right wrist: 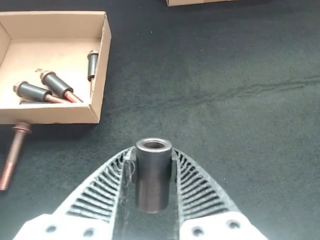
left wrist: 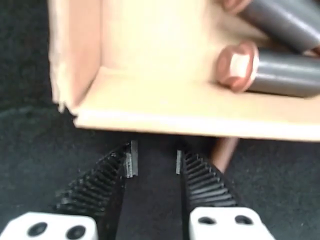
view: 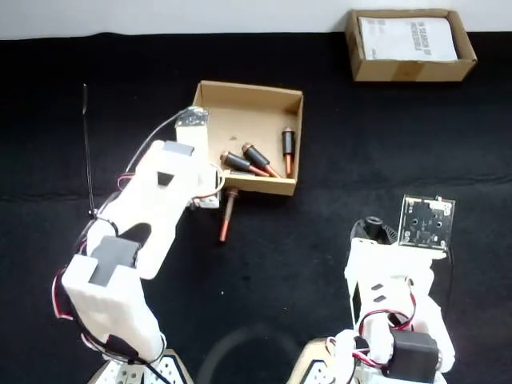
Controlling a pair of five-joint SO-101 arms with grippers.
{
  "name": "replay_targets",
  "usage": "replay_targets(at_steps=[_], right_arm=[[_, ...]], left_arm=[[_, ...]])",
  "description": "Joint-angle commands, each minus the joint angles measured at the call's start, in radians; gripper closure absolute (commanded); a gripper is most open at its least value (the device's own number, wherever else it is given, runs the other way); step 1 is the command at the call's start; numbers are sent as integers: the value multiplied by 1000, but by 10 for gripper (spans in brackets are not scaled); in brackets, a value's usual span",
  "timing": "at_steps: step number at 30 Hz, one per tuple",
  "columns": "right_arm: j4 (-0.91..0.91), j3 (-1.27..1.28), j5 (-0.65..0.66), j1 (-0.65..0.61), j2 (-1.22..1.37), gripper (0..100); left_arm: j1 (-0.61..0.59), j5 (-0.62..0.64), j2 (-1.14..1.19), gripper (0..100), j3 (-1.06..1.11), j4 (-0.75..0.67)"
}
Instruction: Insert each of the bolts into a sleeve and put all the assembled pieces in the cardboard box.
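Note:
The open cardboard box (view: 210, 104) lies mid-table and holds four bolts fitted in dark sleeves (view: 254, 160). A bare copper bolt (view: 226, 214) lies on the black mat just outside the box's front wall (left wrist: 190, 120). My left gripper (left wrist: 154, 162) hovers low by that wall near the box's corner, open with nothing between its fingers; the bolt's shaft (left wrist: 223, 152) lies just beside one finger. My right gripper (right wrist: 153, 155) is shut on an upright dark grey sleeve (right wrist: 153, 175), well away from the box (right wrist: 102, 60) and the loose bolt (right wrist: 12, 152). The sleeve's top (view: 372, 226) shows above the right arm.
A second cardboard box (view: 410, 72) with a white sheet inside sits at the far right edge of the mat. A thin black rod (view: 87, 152) stands left of the left arm. Open black mat lies between the two arms.

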Motion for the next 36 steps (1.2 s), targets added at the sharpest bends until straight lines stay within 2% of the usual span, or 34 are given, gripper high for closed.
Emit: replay_targets(at_steps=[1, 4, 12, 15, 20, 27, 36], right_arm=[[-19, -2, 9, 7, -4, 991], [-24, 13, 9, 4, -1, 991], [-81, 58, 11, 7, -1, 991], [-105, 77, 11, 5, 1, 991], [-108, 88, 11, 5, 1, 991], [-108, 88, 11, 8, -1, 991], [-108, 87, 11, 10, -2, 991]], left_arm=[[12, 5, 25, 854, -67, -11], [15, 5, 24, 854, -93, 12], [68, 2, -70, 854, -255, 313], [102, 0, -85, 854, -292, 365], [137, 0, -76, 854, -274, 359], [136, -3, 47, 854, -254, 236], [108, -46, 282, 862, -404, 196]])
